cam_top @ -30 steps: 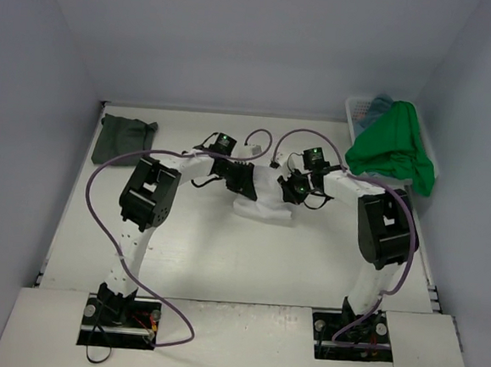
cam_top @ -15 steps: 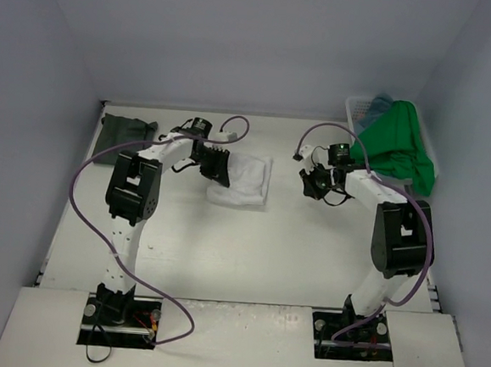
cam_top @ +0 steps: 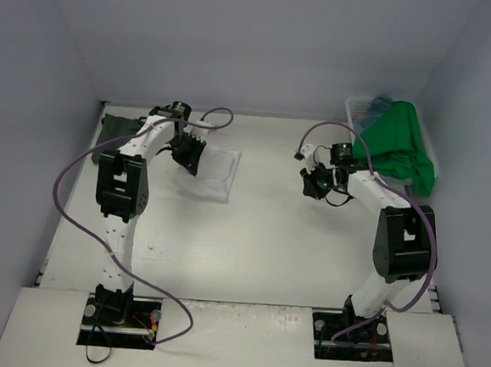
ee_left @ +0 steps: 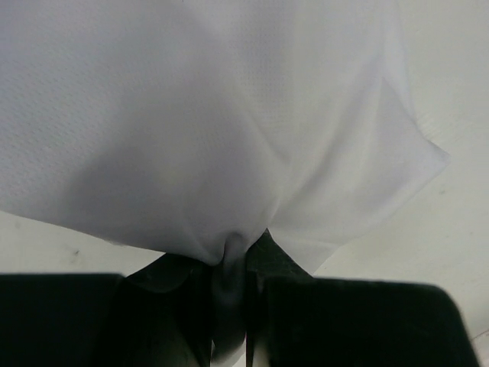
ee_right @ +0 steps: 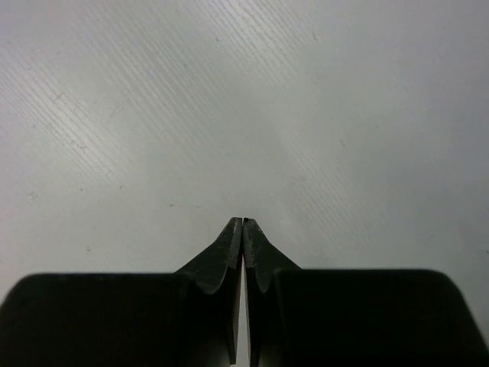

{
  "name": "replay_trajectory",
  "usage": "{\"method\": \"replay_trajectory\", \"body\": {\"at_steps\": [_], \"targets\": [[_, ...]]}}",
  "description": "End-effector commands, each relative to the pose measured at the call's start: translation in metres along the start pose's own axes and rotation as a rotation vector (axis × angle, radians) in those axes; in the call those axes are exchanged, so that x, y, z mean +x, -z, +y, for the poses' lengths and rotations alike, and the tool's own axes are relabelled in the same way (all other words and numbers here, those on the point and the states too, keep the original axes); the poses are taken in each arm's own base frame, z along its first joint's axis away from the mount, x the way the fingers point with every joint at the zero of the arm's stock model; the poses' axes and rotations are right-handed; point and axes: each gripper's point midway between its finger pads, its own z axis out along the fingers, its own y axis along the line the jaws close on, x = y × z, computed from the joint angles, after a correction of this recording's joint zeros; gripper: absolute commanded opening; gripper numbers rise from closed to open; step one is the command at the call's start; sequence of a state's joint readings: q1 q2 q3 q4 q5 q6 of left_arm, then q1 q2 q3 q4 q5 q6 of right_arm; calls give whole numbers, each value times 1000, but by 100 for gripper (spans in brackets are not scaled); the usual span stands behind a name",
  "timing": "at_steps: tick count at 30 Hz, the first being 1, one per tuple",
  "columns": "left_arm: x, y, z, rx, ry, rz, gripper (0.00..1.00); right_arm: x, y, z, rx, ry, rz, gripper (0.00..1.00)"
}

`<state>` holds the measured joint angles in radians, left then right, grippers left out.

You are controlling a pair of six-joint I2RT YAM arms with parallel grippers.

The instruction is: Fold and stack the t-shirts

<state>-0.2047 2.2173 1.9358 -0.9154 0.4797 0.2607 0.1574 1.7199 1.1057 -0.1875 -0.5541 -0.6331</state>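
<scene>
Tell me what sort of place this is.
Most likely a robotics lab test cell: bare grey walls box in a white table, two black-and-white robot arms are bolted at its near edge, and a bright green cloth t-shirt drapes over a white plastic lattice basket.

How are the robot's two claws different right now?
The left gripper pinches a bunched edge of the white t-shirt; the right gripper holds nothing. The left one looks out over cloth, the right one over the table alone. Both have their jaws closed.
</scene>
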Motion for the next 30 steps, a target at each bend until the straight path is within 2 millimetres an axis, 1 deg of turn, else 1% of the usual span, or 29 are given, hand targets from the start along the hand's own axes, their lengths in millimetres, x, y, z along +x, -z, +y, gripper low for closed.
{"method": "replay_trajectory", "body": {"at_steps": [1,2,3,5,6,7,11,19,21,22,23,26,28,29,30], "targets": [[-2,52,21,-128,-101,2,0,-28,25,2,13,41,-86,0],[-1,55,26,-145,-107,10,0,-29,26,3,12,38,-86,0],[1,63,34,-181,-116,19,0,-30,26,4,9,39,-89,0],[2,72,44,-217,-119,27,0,-32,29,5,7,40,-97,0],[-1,77,49,-236,-125,19,0,-33,29,6,3,39,-99,0],[0,83,57,-259,-114,17,0,-34,31,7,4,40,-103,0],[-3,99,74,-302,-101,-10,0,-34,33,11,-5,34,-109,0],[-9,120,96,-406,-121,-21,0,-34,37,15,-9,27,-116,0],[-11,129,105,-431,-110,-36,0,-34,39,16,-8,22,-118,0],[-16,137,107,-445,-108,-60,0,-34,39,17,-10,21,-119,0],[-16,143,113,-455,-90,-74,0,-34,39,18,-15,18,-122,0],[-24,159,117,-474,-77,-119,0,-34,39,21,-27,4,-127,0],[-27,166,118,-475,-65,-145,0,-32,39,21,-24,4,-120,0],[-21,174,129,-487,-36,-156,0,-31,39,20,-16,3,-117,0],[-18,176,132,-485,-22,-160,0,-31,40,19,-12,4,-117,0]]}}
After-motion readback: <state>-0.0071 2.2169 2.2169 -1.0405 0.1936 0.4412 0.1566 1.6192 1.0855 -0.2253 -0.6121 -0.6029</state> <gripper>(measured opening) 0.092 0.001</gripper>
